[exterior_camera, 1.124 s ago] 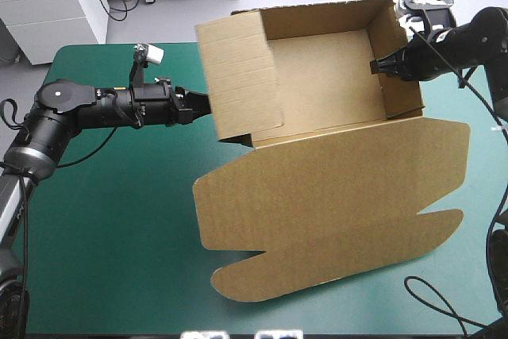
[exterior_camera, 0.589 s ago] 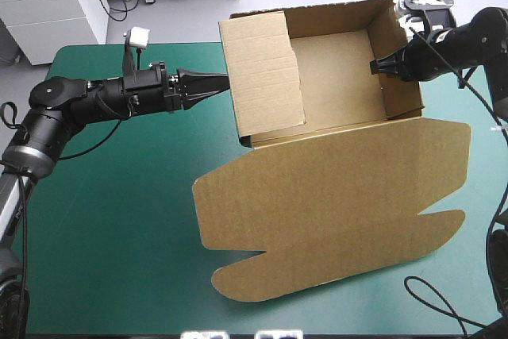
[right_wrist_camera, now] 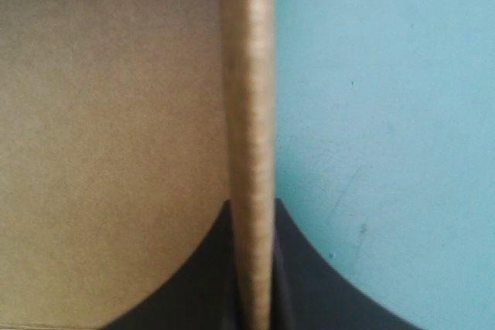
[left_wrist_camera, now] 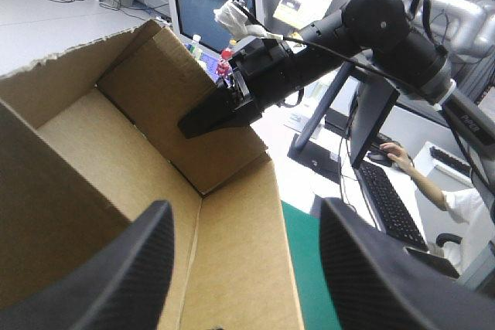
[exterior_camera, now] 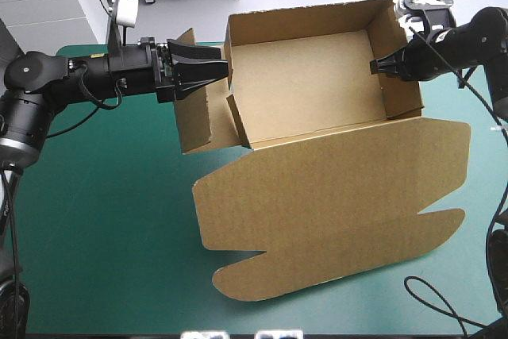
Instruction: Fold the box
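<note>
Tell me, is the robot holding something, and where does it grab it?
The right gripper pinches the box by the top edge of its right wall. The left gripper is open, holding nothing.

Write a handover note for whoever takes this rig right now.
Left gripper: open, at the box's left side, holding nothing.
Right gripper: shut on the right wall.
The box stands as an open tray, with the lid flat toward the table's near edge.
Done: far, near and right walls are up.
Left to do: the left flap splays outward, untucked. It probably needs folding in and tucking next.
</note>
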You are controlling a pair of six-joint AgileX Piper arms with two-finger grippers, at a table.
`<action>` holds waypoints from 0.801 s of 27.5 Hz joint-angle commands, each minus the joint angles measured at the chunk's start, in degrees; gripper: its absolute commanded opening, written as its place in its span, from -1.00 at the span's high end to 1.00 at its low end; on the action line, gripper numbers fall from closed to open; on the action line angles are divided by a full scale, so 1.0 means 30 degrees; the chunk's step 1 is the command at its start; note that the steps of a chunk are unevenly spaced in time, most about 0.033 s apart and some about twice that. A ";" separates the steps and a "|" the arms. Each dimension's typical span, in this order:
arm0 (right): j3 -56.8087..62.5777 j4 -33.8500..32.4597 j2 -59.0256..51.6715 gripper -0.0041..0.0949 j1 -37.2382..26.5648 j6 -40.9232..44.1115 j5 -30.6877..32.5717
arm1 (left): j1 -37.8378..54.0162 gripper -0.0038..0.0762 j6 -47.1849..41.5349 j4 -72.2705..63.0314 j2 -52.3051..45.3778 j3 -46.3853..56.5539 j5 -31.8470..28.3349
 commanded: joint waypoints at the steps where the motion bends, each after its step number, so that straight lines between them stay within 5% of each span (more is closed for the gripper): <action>1: -0.0575 0.0776 -0.0975 0.95 -0.0021 0.0163 -0.0883 | -0.0050 -0.28 -0.0111 -0.0644 -0.0679 -0.1501 0.1117; 6: -0.0575 0.0776 -0.0975 0.95 -0.0021 0.0095 -0.0883 | -0.0050 -0.28 -0.0539 0.3394 -0.0679 -0.3521 0.0246; 13: -0.0575 0.0776 -0.0975 0.95 -0.0021 -0.0082 -0.0919 | -0.0050 -0.20 -0.5143 1.4315 -0.0714 -0.5924 -0.1367; 18: -0.0575 0.0736 -0.0975 0.95 -0.0021 -0.0131 -0.1001 | -0.0050 0.08 -0.6930 2.0350 -0.0994 -0.6158 -0.1509; 22: -0.0575 0.0736 -0.0975 0.95 -0.0021 -0.0131 -0.1034 | -0.0050 0.55 -0.8837 2.5463 -0.1026 -0.6090 -0.1055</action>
